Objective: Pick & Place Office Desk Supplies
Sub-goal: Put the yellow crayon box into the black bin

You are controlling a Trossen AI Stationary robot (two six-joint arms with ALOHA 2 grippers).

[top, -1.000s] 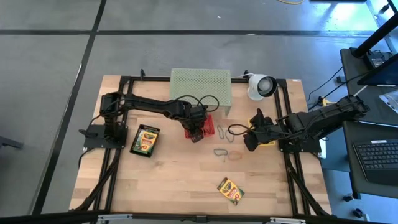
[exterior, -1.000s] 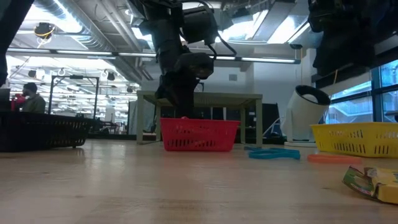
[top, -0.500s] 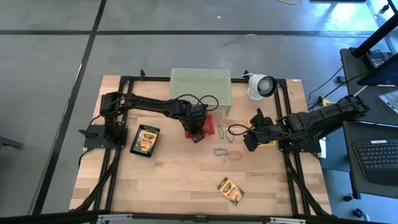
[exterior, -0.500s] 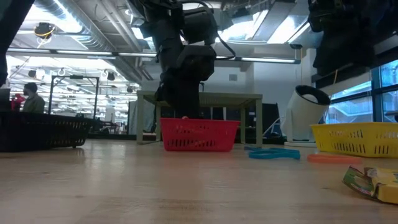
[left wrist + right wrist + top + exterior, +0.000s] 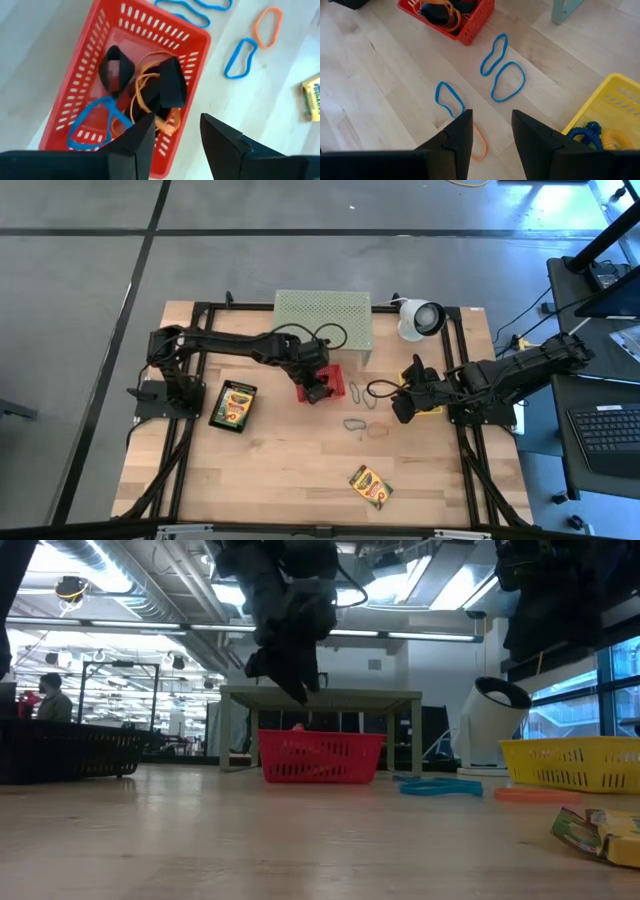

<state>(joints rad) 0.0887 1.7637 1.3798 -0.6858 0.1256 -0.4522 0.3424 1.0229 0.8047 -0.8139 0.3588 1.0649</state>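
Red basket (image 5: 150,45) holding bands and clips (image 5: 170,82), yellow basket (image 5: 615,107)

Bare wooden tabletop (image 5: 290,465) lies open in front of the red slotted plastic basket (image 5: 333,383). The pale green mesh stand (image 5: 322,317) walls off the rear, just behind the basket.

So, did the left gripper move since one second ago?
Yes. The left gripper has risen, now clear above the red basket, with open fingers.

Wooden table (image 5: 290,470) (baskets, bands, crayon boxes)
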